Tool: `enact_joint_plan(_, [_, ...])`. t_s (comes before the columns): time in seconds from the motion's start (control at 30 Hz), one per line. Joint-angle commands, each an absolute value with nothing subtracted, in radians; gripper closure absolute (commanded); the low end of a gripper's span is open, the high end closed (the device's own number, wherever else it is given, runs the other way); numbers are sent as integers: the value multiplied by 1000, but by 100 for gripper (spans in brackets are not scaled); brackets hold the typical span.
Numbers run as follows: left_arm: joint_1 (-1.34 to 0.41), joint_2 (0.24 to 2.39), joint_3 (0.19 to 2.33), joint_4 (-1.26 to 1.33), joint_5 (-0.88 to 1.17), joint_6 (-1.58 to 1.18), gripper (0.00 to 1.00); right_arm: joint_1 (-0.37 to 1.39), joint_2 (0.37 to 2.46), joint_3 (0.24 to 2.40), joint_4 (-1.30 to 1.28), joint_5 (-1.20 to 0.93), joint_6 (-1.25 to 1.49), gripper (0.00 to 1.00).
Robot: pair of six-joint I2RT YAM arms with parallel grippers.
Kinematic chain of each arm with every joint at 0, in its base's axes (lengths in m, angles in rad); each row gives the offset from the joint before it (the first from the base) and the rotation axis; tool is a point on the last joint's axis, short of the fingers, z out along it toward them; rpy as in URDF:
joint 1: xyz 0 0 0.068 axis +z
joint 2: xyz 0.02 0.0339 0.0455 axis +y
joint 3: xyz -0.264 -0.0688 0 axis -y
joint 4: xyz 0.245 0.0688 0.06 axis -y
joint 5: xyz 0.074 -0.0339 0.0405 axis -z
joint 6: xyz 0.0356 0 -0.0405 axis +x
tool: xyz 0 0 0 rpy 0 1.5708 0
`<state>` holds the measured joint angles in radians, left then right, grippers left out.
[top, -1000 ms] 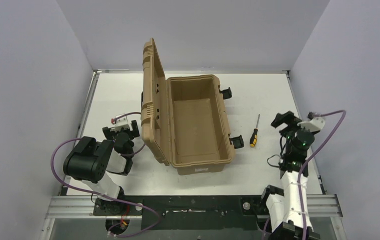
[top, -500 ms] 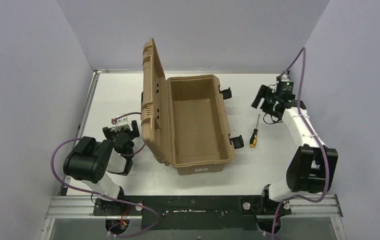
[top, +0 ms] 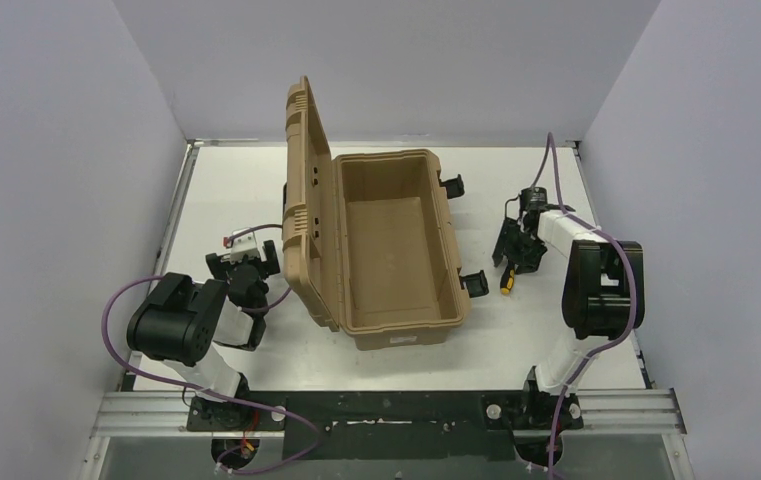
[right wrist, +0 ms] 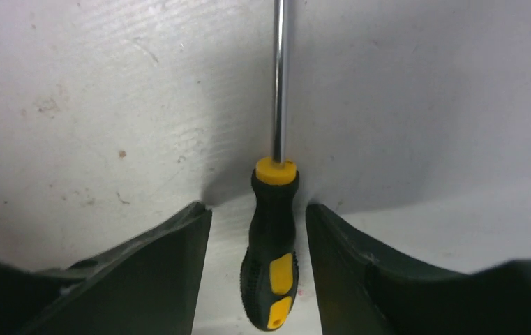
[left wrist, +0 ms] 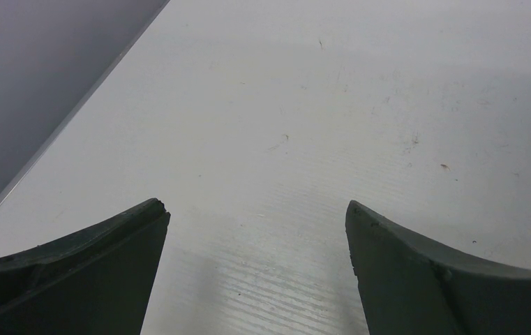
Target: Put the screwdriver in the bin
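The screwdriver (right wrist: 272, 272) lies flat on the white desk (top: 226, 190), to the right of the bin (top: 386, 250) and outside it, near the nearer of the two black latches (top: 474, 283) on the bin's right wall. Its long axis runs near to far, almost parallel to that wall: the yellow-orange and black handle is toward the arm bases and the thin metal shaft points at the far wall. In the top view only the handle end shows, since the wrist covers the shaft.

The right arm rises from its base, folds at a raised elbow beside the right wall, then reaches left, with the wrist turned down over the tool. The right fingers (right wrist: 158, 272) are parted at a narrow spacing and straddle the handle, one on each side. A slim gap of desk shows on both sides, so they grip nothing.

The bin stands open, its ribbed lid (top: 301, 200) upright along its left side.

The left arm sits folded at the left of the lid, low over the desk. The left fingers (left wrist: 74, 279) are spread wide above bare desk and hold nothing
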<state>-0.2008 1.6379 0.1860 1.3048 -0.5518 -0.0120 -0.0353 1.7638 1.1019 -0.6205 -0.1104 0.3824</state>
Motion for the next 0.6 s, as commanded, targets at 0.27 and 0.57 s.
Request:
enact_joint_plan(0.27, [-195,1639,211,1337,-548,-6,3,-12,1731,1208,-720,-72,360,100])
enact_joint_plan(0.57, [-194,1641,210,1345,-548,-5,3,107,1655,1796,-1002,-38,378,100])
